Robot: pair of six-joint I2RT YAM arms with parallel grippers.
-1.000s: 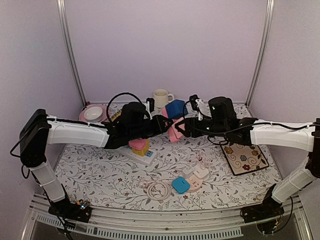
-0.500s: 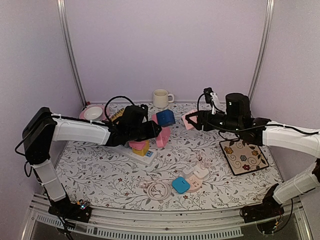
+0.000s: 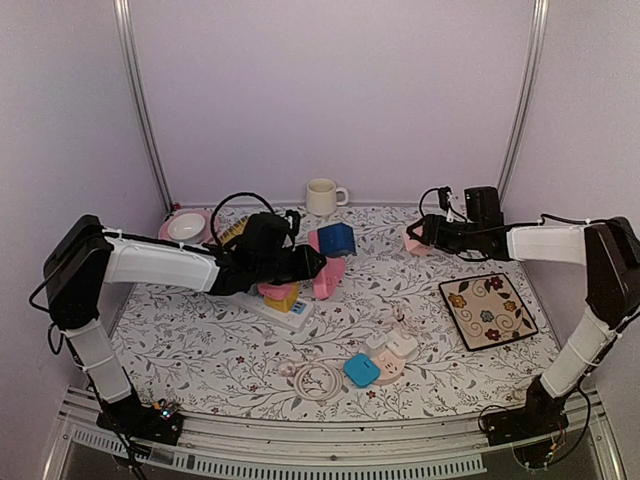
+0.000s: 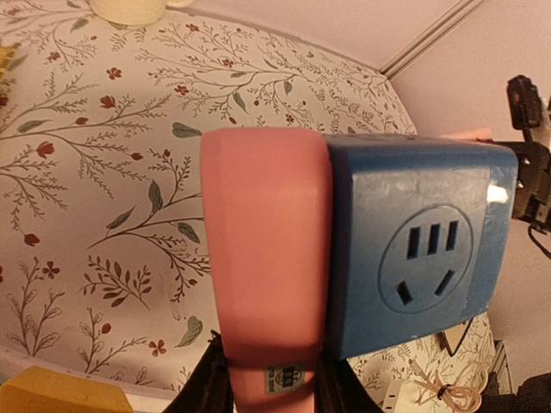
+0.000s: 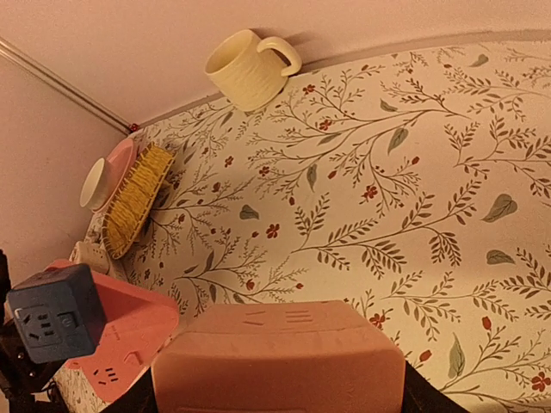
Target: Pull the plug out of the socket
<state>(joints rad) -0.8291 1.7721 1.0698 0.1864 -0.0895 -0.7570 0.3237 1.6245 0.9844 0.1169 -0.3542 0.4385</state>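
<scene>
A pink plastic socket block [image 4: 267, 258] bearing a blue cube adapter [image 4: 413, 249] is clamped in the left jaws; a pink plastic plug [image 5: 280, 361] is clamped in the right jaws.

Soft, even, warm-tinted wrist views

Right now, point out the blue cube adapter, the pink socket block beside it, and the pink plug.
blue cube adapter [image 4: 413, 258]: left wrist view, on its outlet face.
pink socket block [image 4: 267, 258]: left wrist view, mid front face.
pink plug [image 5: 280, 361]: right wrist view, on its top face.
</scene>
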